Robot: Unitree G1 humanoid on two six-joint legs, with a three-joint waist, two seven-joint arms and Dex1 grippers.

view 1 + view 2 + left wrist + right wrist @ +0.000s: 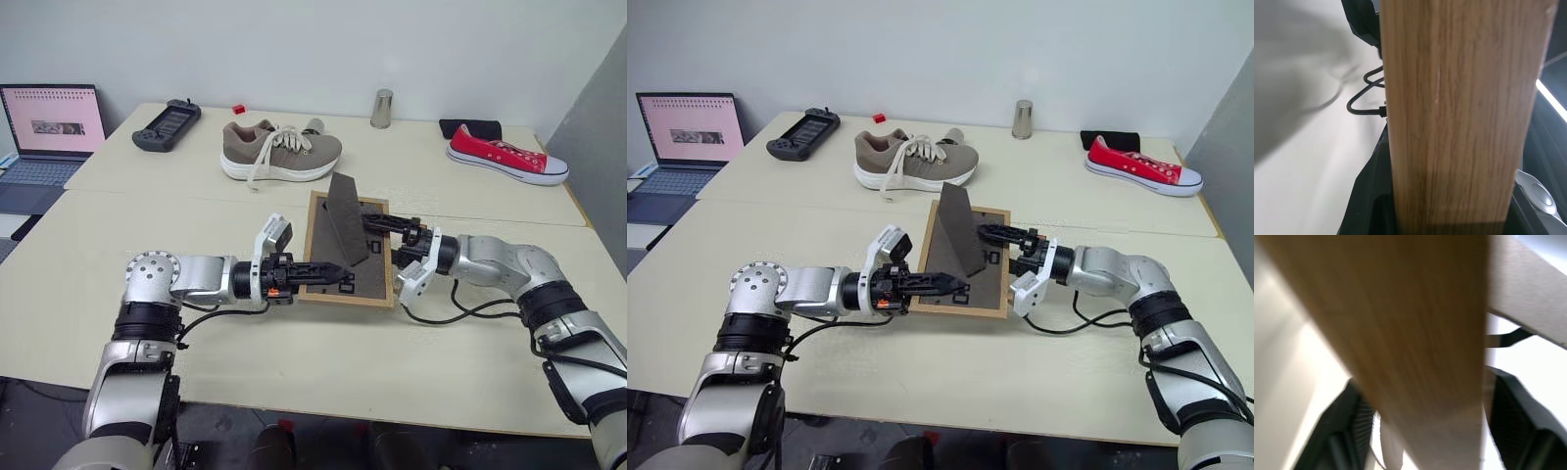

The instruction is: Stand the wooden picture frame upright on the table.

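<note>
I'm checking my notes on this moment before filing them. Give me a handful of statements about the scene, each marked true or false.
1. The wooden picture frame lies back side up with its stand sticking up. True.
2. The left gripper is clamped on the frame's edge. True.
3. The red sneaker sits right beside the frame. False: it lies far back on the table, to the right, well apart from the frame.
4. A metal cup stands at the table's far edge. True.
5. The laptop has its lid closed. False: it is open with its screen lit.
</note>
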